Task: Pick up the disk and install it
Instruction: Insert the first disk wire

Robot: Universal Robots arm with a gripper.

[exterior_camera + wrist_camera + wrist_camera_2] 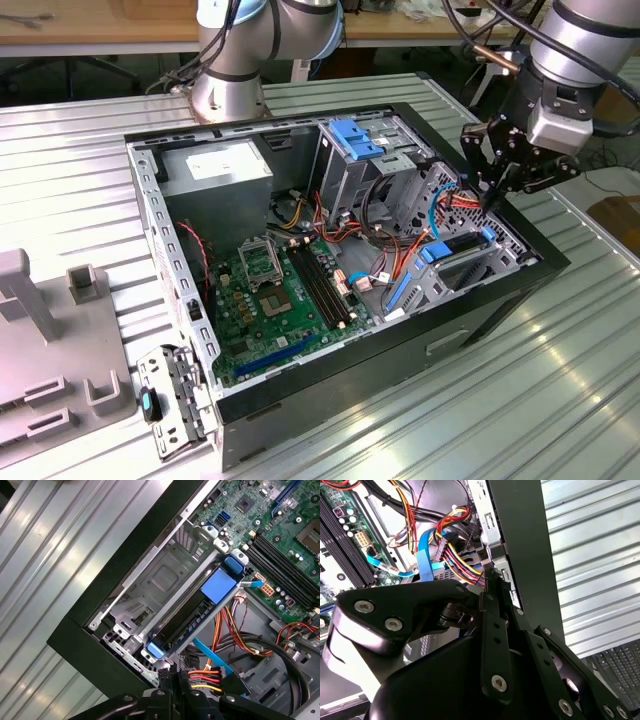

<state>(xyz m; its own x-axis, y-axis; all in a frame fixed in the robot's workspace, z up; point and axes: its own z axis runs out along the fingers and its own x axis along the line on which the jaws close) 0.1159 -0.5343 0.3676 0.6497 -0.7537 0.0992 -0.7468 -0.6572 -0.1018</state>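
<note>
The disk (192,611), a flat dark grey drive with bright blue plastic rails and a blue tab, is already sitting in the grey metal bay (160,580) at the front corner of the open black computer case (520,285). The black multi-link hand (492,190) is hovering just above the cables beside it, fingers nearly closed and most likely holding some of them as far as the wrist views show. The risk is looking pretty obvious: the fingertips are right at the red, yellow and orange wire bundle (205,677) and the blue flat cable (212,657), so any push could be snagging a connector or yanking a plug. Whether the drive is fully seated can't be told. The case is sitting on a ribbed metal surface (560,400).
</note>
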